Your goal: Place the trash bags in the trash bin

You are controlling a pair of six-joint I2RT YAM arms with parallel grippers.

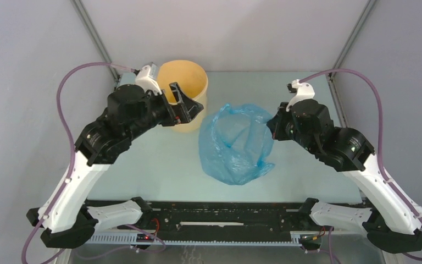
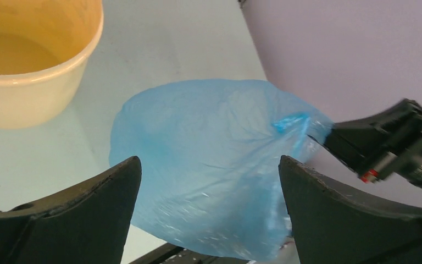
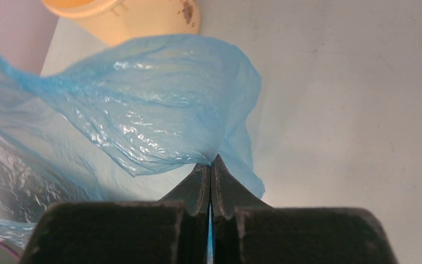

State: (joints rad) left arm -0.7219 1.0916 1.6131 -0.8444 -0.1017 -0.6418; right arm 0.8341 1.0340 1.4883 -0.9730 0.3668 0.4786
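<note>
Your right gripper (image 3: 211, 165) is clamped on the trash bag (image 3: 143, 110) edge; your left gripper (image 2: 210, 165) hangs wide apart near the trash bin (image 2: 33, 99).

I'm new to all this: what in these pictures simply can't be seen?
- Trash bin: near wall hidden by the left arm in the top view; cropped by frame edges in both wrist views.
- Trash bag: left part blurred and cropped in the right wrist view; any contents unclear through wrinkles.

My worktop (image 1: 154, 170) is pale, matte blue-green, evenly lit. Plain grey walls (image 1: 16, 55) close it in at left, top and right of the frame, with slanting metal struts (image 1: 93, 34) in both upper corners.
</note>
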